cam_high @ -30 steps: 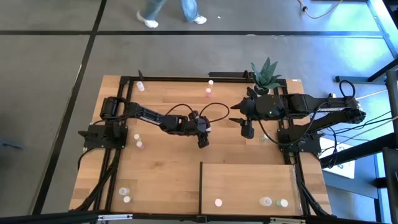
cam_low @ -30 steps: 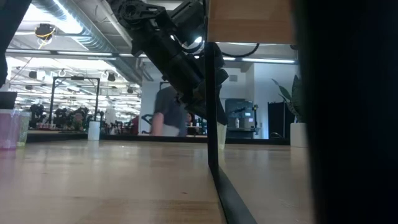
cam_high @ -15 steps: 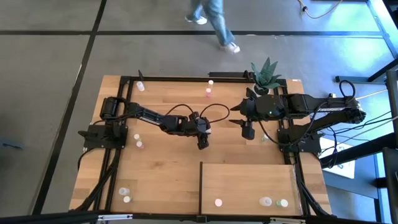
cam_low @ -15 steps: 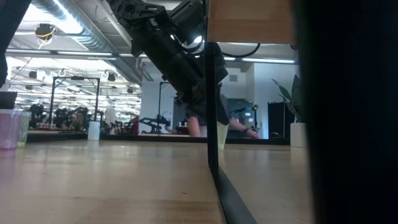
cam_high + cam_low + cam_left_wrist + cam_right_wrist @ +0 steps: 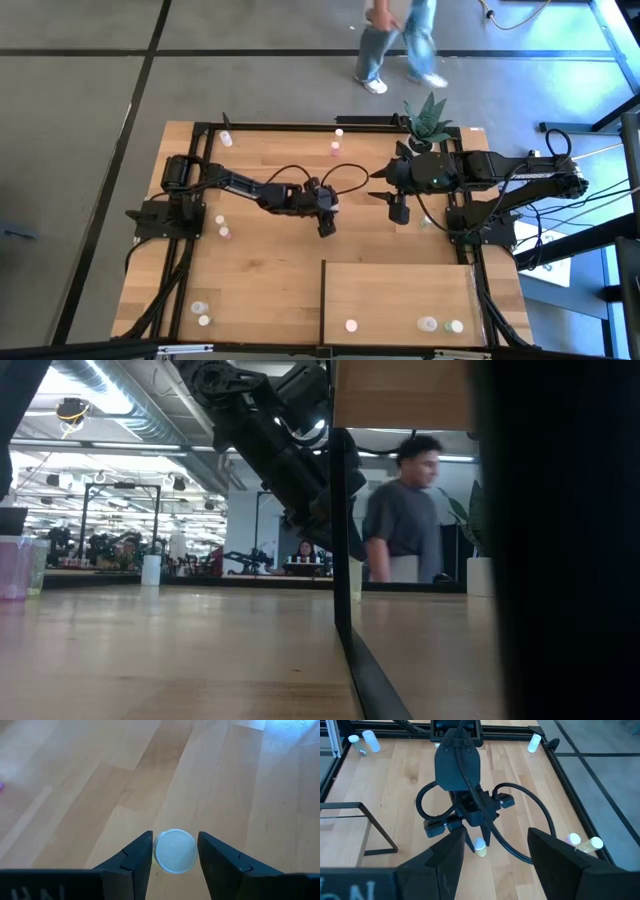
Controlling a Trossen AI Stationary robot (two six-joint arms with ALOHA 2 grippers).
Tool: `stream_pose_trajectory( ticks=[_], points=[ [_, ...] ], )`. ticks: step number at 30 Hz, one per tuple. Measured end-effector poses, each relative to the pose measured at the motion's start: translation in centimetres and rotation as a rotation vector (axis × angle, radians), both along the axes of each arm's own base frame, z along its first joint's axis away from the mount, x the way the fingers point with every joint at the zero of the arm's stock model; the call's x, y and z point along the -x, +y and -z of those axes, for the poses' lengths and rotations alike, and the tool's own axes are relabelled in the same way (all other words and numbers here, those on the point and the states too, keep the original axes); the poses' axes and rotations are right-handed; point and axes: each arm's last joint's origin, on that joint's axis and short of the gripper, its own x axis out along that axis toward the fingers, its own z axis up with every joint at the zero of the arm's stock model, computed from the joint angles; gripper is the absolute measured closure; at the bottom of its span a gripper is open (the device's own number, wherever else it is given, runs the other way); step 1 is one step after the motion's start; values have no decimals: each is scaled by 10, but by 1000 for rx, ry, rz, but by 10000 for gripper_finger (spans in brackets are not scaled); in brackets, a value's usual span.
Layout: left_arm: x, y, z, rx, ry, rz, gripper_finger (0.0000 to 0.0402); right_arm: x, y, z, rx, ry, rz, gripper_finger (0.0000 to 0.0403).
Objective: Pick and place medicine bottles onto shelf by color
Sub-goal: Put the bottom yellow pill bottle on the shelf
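One bottle [image 5: 174, 851] sits clamped between the left gripper [image 5: 327, 228] fingers at frame centre — unmoved over the last second, only a person [image 5: 403, 510] walking behind. Right gripper [image 5: 398, 213] waits open; shelf [image 5: 400, 290] lower right.

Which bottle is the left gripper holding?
The pale yellow bottle between the left gripper fingers at mid-table; every other bottle sits free near the table edges or on the shelf.

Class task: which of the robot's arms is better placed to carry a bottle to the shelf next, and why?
The left: its pincer already clamps a bottle. The right pincer hangs open and empty.
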Motion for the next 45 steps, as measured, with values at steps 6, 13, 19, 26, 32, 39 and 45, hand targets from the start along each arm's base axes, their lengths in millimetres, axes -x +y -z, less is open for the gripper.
stream_pose_trajectory(
  ticks=[6, 13, 19, 26, 32, 39, 45],
  points=[
    [0, 5, 0, -1, 0, -13, 253, 0, 0, 0, 0, 0, -1, 185],
    [0, 8, 0, -1, 0, -20, 254, 0, 0, 0, 0, 0, -2, 185],
    [1, 7, -2, -1, -3, -19, 254, 0, 0, 0, -1, 0, -2, 185],
    [3, 8, -17, -32, -35, 6, 254, 0, 0, 0, 2, 1, -3, 185],
    [7, 8, -33, -70, -60, 26, 252, 0, 0, 0, -15, -2, 10, 185],
    [15, 8, -60, -91, -123, 31, 252, 0, 0, 0, -18, -4, 13, 185],
    [27, 9, -89, -123, -193, -10, 254, -3, 1, 2, -28, 6, -1, 184]
  ],
)
